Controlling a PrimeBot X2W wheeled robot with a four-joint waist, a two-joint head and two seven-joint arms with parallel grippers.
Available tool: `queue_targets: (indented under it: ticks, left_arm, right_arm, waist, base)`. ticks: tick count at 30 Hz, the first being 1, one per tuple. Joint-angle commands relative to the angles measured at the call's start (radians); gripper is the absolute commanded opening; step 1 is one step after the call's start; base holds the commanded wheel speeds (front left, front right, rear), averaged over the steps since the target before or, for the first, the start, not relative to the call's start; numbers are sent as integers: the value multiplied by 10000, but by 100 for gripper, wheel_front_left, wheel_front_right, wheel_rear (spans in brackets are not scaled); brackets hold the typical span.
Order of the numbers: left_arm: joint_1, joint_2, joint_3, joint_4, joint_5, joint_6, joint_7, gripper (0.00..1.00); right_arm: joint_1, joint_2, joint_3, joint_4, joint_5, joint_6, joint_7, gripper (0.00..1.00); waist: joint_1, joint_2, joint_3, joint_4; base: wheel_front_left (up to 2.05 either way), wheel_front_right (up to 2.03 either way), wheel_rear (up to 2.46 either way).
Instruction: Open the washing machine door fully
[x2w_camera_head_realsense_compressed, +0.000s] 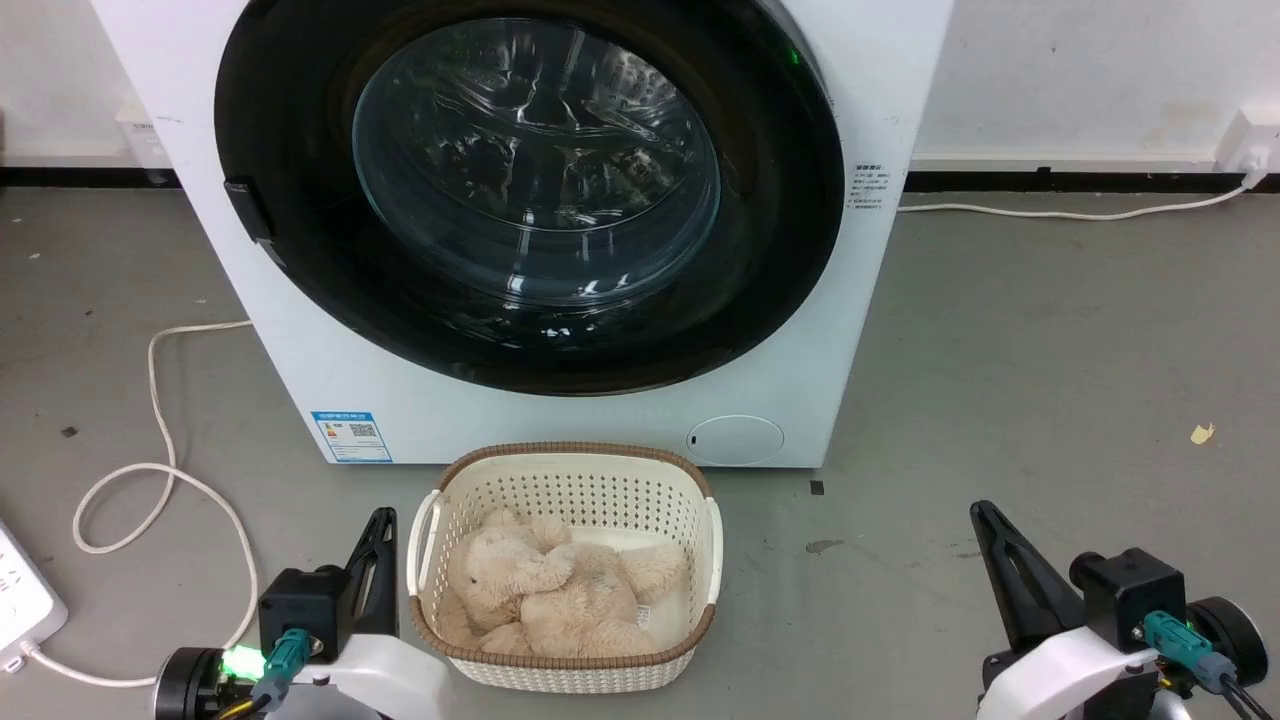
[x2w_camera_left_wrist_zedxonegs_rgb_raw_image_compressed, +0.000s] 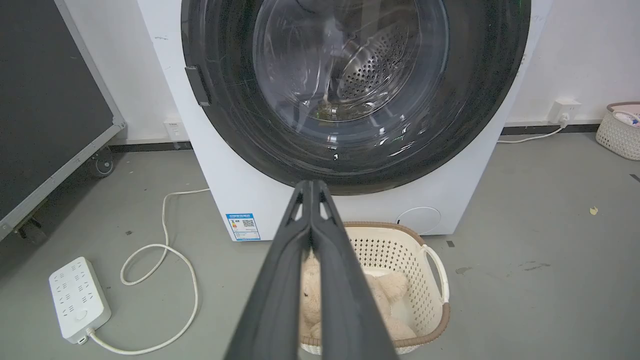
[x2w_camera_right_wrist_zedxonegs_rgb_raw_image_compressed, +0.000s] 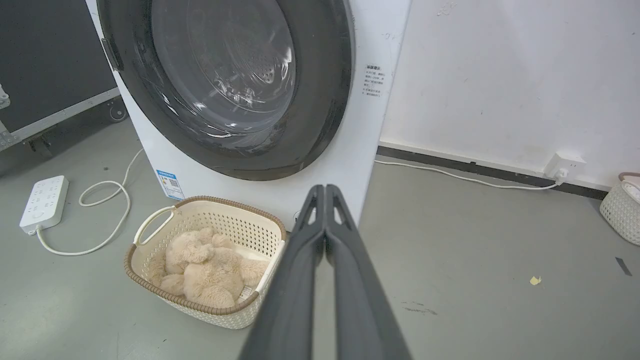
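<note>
- Power strip: white, flat on the grey floor, left of the left hand; a white cable loops from it towards the machine.
- Left hand: fingers pressed together, empty, just left of the basket.
- Basket: cream, perforated, brown rim, between the two hands, nearer the left; holds a beige teddy bear.
- Washing machine: white front-loader, ahead of both hands, directly behind the basket; blue sticker at its lower left.
- Door: round, glossy black, glass centre, closed against the machine front, above and ahead of both hands, touched by neither.
- Right hand: fingers together, empty, well right of the basket.
</note>
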Motion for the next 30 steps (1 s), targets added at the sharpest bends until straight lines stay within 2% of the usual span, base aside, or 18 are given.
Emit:
queue_targets:
  ticks: [1, 2, 3, 24, 30]
  left_arm:
    - [-147, -1, 7, -39, 28, 28, 3, 0]
    - [-147, -1, 7, -39, 28, 28, 3, 0]
    - [0, 0, -3, 1, -1, 1, -6, 100]
    - [-68, 0, -314, -119, -40, 167, -345, 100]
    - [-275, 0, -472, -276, -71, 292, -470, 100]
  right_arm:
    - [-121, 38, -7, 18, -53, -13, 5, 0]
    - [-121, 38, -7, 18, -53, -13, 5, 0]
    - [0, 0, -1, -1, 7, 0, -5, 100]
    - [-107, -3, -150, -218, 331, 0, -345, 100]
    - [-449, -304, -117, -275, 478, -1, -469, 100]
  waist:
    - [0, 0, 0, 0]
    - [0, 0, 0, 0]
    - [0, 0, 0, 0]
    - [0, 0, 276, 44]
    - [0, 0, 654, 107]
  base:
    - [0, 0, 0]
    - [0, 0, 0]
    - [0, 0, 0]
    - [0, 0, 0]
    - [0, 0, 0]
